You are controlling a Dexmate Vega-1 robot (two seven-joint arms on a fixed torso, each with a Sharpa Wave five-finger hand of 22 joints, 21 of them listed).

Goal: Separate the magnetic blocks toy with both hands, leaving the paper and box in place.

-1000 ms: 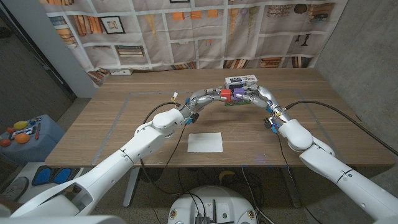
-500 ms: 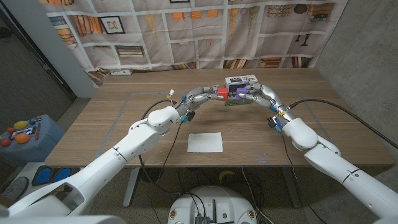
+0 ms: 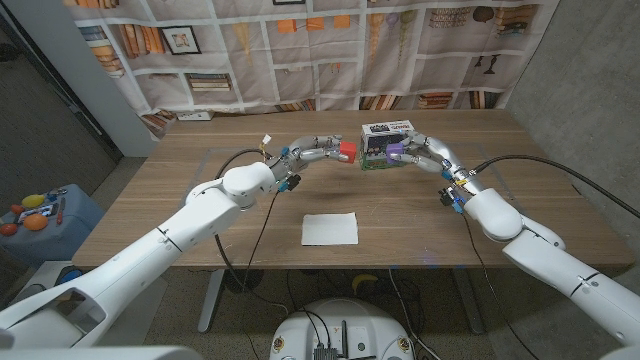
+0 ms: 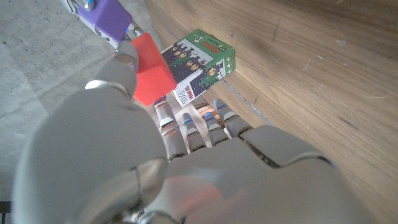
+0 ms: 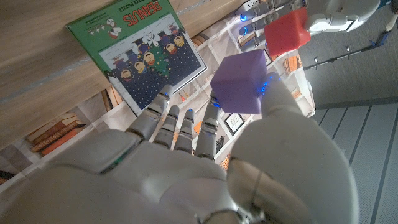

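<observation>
Two cubes now, apart. Red block [image 3: 347,150] pinched in the left hand [image 3: 318,150], held above the table [image 3: 180,200] toward its far edge, just left of the box [image 3: 385,133]. Purple block [image 3: 395,152] pinched in the right hand [image 3: 425,152], held in front of the box's right half. A clear gap between the two blocks, side by side along a line roughly parallel to the table's far edge; as cubes, no long axis of their own.

From the left wrist: red block [image 4: 151,68] gripped at the tips of thumb and fingers of the left hand [image 4: 186,155], purple block [image 4: 102,15] beyond it, green-sided box [image 4: 202,62] lying on the wood.

From the right wrist: purple block [image 5: 239,81] pinched by the right hand [image 5: 205,168], red block [image 5: 286,31] further off, box [image 5: 140,43] printed-face toward the camera.

White paper [image 3: 330,229] flat on the table near its front edge, well apart from both hands and the box.
</observation>
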